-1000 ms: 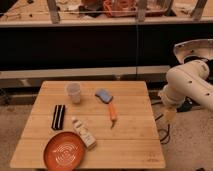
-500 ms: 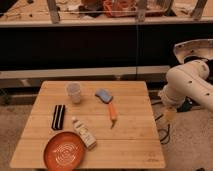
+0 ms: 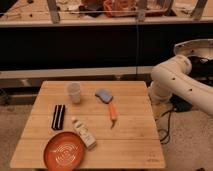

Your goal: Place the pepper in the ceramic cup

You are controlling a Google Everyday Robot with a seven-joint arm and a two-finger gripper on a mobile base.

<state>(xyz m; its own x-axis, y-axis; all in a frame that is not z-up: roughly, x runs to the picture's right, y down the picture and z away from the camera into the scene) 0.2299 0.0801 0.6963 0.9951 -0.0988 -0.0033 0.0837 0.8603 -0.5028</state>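
The orange-red pepper (image 3: 113, 113) lies on the wooden table (image 3: 130, 145), right of centre, with its thin tip toward the front. The pale ceramic cup (image 3: 74, 92) stands upright at the back left of the table, about a hand's width left of the pepper. My white arm (image 3: 175, 82) hangs beyond the table's right edge. The gripper (image 3: 159, 108) points down beside that edge, to the right of the pepper and apart from it. It holds nothing that I can see.
A blue-grey sponge pad (image 3: 104, 95) lies just behind the pepper. A black bar (image 3: 58, 116), a small white bottle (image 3: 84, 133) lying on its side and an orange plate with white swirls (image 3: 64, 152) sit at the front left. A dark counter stands behind the table, and cables lie on the floor at the right.
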